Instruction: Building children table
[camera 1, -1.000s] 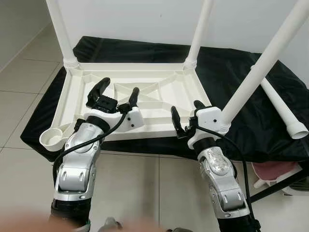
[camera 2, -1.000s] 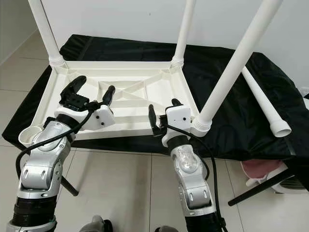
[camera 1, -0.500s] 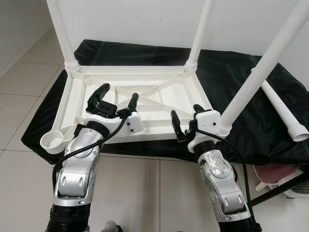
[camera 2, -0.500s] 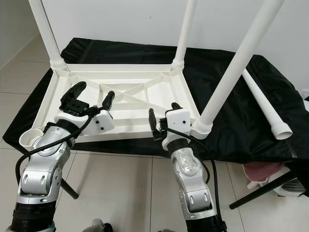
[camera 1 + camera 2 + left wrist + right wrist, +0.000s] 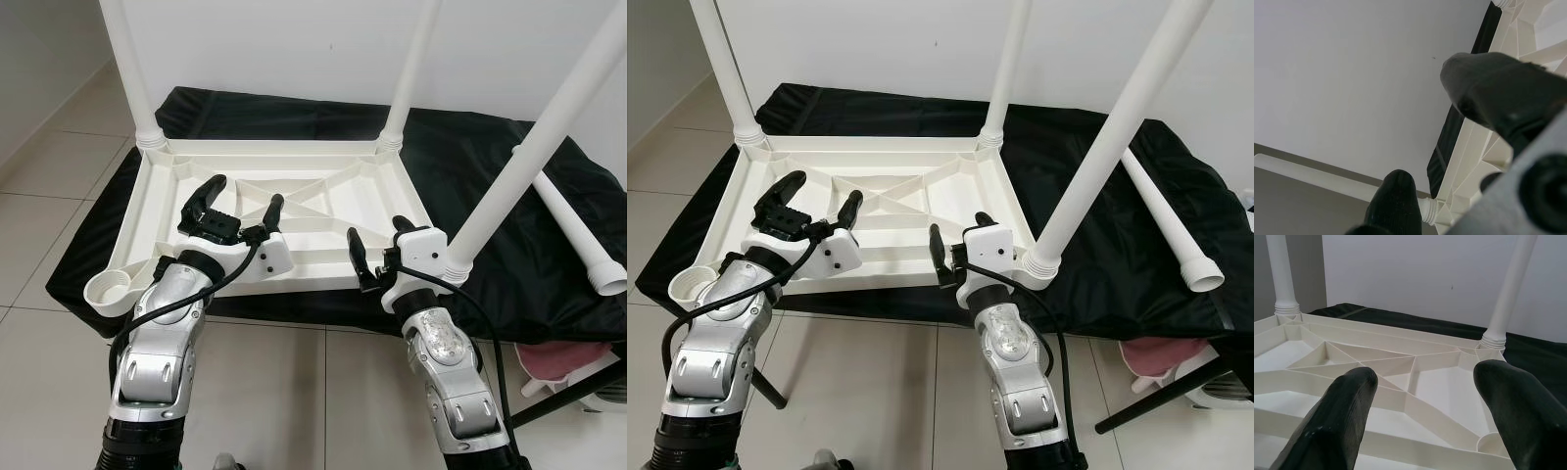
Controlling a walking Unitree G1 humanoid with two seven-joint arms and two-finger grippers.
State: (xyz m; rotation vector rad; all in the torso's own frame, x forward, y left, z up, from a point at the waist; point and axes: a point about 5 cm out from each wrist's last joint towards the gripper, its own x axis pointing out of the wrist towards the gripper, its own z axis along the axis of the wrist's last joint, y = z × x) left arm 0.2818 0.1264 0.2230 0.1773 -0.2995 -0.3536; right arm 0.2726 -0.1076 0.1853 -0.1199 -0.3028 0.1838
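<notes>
Both grippers, left gripper (image 5: 240, 203) and right gripper (image 5: 379, 253), hover with spread fingers over the upturned tabletop (image 5: 323, 201).

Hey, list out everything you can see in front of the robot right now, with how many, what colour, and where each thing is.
Table top: one, white, upside down on the black cloth, ribbed underside facing up.
Fitted legs: three, white, standing up from the two far corners and the near right corner.
Empty socket: one, white, near left corner of the table top.
Loose leg: one, white, lying on the cloth to the right.
Black cloth: one, spread under the table top.
Pink item: one, lower right, partly hidden.
Left gripper: one, black fingers open, over the table top's near left part.
Right gripper: one, black fingers open, at the near edge beside the near right leg.
</notes>
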